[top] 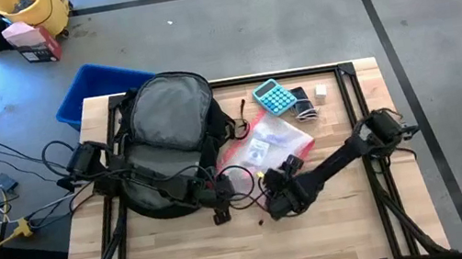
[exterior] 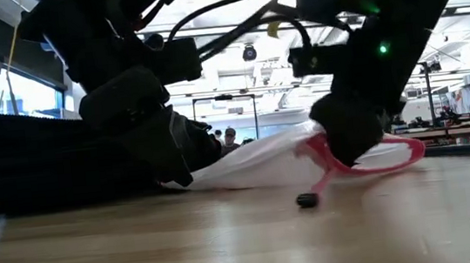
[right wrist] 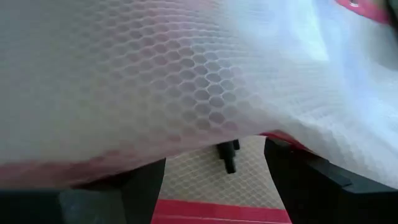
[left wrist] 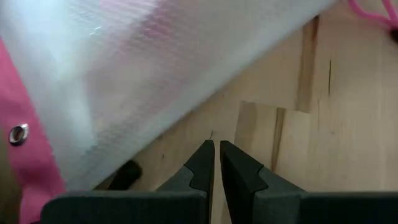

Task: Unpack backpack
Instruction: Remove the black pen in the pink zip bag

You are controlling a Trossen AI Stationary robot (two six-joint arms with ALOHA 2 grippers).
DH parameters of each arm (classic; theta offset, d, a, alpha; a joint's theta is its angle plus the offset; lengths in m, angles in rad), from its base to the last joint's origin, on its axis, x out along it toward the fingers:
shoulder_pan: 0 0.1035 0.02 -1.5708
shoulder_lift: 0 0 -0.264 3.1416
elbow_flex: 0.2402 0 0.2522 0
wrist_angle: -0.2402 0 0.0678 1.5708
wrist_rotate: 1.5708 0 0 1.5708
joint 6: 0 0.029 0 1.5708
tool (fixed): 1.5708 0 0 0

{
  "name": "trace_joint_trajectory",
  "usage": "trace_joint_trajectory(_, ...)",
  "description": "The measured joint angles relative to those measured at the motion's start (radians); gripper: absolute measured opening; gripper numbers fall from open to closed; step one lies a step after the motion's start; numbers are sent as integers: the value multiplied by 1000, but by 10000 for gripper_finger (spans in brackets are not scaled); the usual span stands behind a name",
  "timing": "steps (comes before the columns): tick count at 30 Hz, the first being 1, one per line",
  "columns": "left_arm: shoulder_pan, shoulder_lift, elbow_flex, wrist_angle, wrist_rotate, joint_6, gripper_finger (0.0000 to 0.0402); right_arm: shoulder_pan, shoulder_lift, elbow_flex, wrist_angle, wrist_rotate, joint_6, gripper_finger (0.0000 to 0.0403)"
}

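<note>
the backpack (top: 167, 135) lies flat on the left half of the wooden desk (top: 348, 222), grey back panel up, a strap trailing toward the pouch. just to its right sits the clear pink-edged pouch (top: 266, 147), one corner close against the bag. beyond the pouch, toward the far right of the desk, a teal calculator (top: 275, 96) with a small dark item and a small white item beside it.

the left tool (top: 220, 207) is down low at the near edge of the backpack, by the pouch's near corner; the left wrist view has its two fingers (left wrist: 202, 165) pressed together with only a sliver between, nothing in them, bare wood beneath and the pouch just ahead.

the right tool (top: 274, 192) reaches in from the right and sits at the pouch's near edge. in the right wrist view its fingers (right wrist: 311, 180) stand apart with the honeycomb-textured plastic draped across them. the low view shows the pouch (exterior: 265, 163) lifted off the wood at that end, a pink loop (exterior: 378, 164) hanging, and a small black piece (exterior: 308, 200) lying on the desk below.
</note>
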Motion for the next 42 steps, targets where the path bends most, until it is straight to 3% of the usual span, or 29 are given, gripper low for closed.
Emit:
trace_joint_trajectory(5, 4, 0, 0, -71, -103, -7, 9, 5, -59, -60, 427, -123, -216, 259)
trace_joint_trajectory(7, 2, -1, 1, -104, -157, -12, 9, 12, -62, -61, 517, -129, -265, 259)
trace_joint_trajectory(15, -72, -13, 102, -200, -393, 2, 0, 15, -63, -25, 254, -3, -33, 259)
trace_joint_trajectory(23, -85, -14, 119, -118, -472, 75, 0, 15, -63, -25, 384, -29, -116, 259)
trace_joint_trajectory(28, -54, -14, 94, -121, -463, 75, 0, 16, -63, -25, 427, -8, -164, 259)
trace_joint_trajectory(33, 53, -14, 35, -106, -488, 121, 0, 18, -63, -25, 441, 6, -159, 259)
trace_joint_trajectory(42, 206, -14, -115, 146, -206, 232, 0, -31, -62, -26, 252, 58, 39, 259)
